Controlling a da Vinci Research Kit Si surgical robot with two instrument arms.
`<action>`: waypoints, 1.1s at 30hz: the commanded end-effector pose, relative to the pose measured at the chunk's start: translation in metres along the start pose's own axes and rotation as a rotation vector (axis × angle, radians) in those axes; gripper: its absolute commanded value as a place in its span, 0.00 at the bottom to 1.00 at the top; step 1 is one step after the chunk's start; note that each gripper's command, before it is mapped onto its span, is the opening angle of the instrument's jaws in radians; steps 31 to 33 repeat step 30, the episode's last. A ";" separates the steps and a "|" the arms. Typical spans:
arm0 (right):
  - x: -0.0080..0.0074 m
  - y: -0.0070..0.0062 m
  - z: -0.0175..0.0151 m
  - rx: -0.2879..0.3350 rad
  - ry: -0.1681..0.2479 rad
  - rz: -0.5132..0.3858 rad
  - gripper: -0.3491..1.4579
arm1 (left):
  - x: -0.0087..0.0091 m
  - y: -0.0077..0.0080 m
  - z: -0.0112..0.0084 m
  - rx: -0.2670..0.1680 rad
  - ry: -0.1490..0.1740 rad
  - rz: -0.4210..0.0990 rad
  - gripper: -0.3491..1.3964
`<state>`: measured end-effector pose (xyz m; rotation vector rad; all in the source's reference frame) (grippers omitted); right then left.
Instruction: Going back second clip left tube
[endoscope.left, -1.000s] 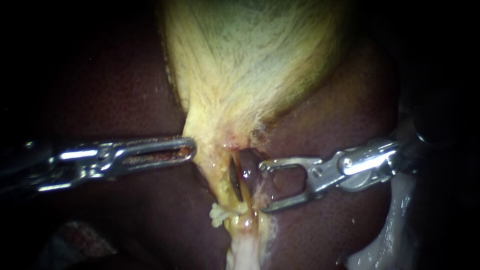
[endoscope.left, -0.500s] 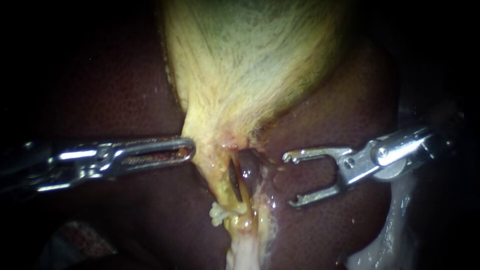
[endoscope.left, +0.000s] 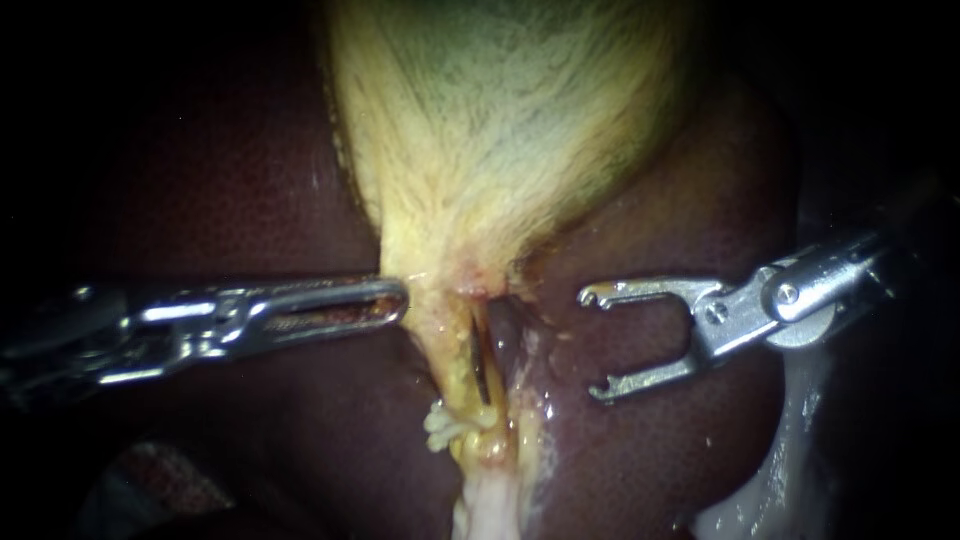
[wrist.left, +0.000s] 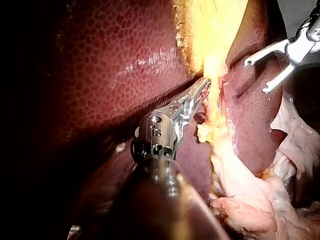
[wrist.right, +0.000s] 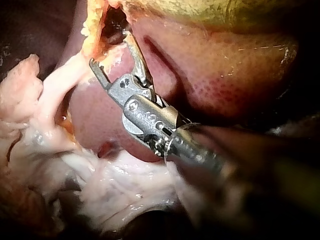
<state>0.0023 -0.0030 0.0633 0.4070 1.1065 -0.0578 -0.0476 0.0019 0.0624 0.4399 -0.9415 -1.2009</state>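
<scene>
The right instrument hangs over the liver with its claw spread wide and empty. It is a little apart from the dark gap between the two tubes below the gallbladder. The left instrument pinches the gallbladder's narrow neck with its claw.

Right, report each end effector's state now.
Left instrument: shut, tip against the gallbladder; whether it pinches tissue cannot be told.
Right instrument: open, holding nothing.
</scene>
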 end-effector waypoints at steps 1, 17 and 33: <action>0.0000 -0.0001 0.0000 0.000 0.000 0.000 0.52 | 0.0001 0.0002 0.0006 0.000 0.003 0.001 0.00; 0.0001 -0.0005 0.0001 0.000 -0.002 -0.031 0.52 | 0.0006 0.0006 0.0029 -0.002 0.014 -0.006 0.00; 0.0001 -0.0006 0.0000 0.000 -0.003 -0.031 0.52 | 0.0007 0.0005 0.0029 0.001 0.016 -0.005 0.00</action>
